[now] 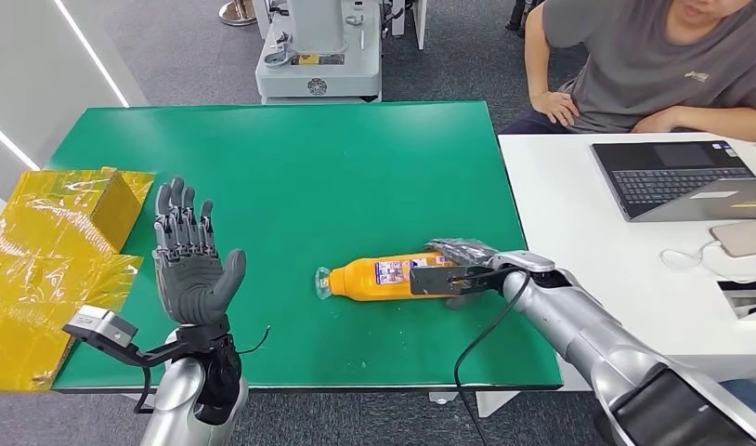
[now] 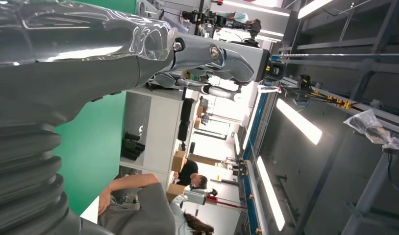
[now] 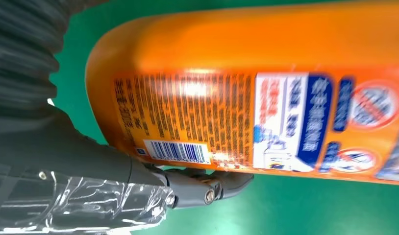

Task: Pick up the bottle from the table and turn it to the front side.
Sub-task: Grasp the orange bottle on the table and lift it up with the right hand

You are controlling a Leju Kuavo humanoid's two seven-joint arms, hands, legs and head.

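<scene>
The orange bottle [image 1: 385, 275] lies on its side on the green counter [image 1: 291, 167], cap end pointing toward the robot's left, base end toward the right hand [image 1: 462, 268], which is down at that base with its fingers over and around the bottle's end. From the right wrist view the fingers sit against the lower edge of the bottle beside the barcode, so contact looks made, though I cannot tell whether the hold is firm yet or just closing. The left hand [image 1: 190, 255] stands raised above the counter near its front edge, palm open and fingers pointing up, holding nothing. To do this step well, I'd judge the right hand wants a grip that wraps the body rather than just pinching the rounded base, since a smooth plastic bottle is likely to slip or roll once lifted; then a slow lift before any turning. Now the views: the head view gives the whole layout, with the yellow packaging [image 1: 49, 242] at the counter's left edge and a person [image 1: 653, 65] seated at the white table [image 1: 588, 232] with a laptop [image 1: 681, 177]. The right wrist view gives what the head view can't resolve, namely that the face turned up is the fine-print, barcode side, so by my reading the front side is yet to be brought round.
</scene>
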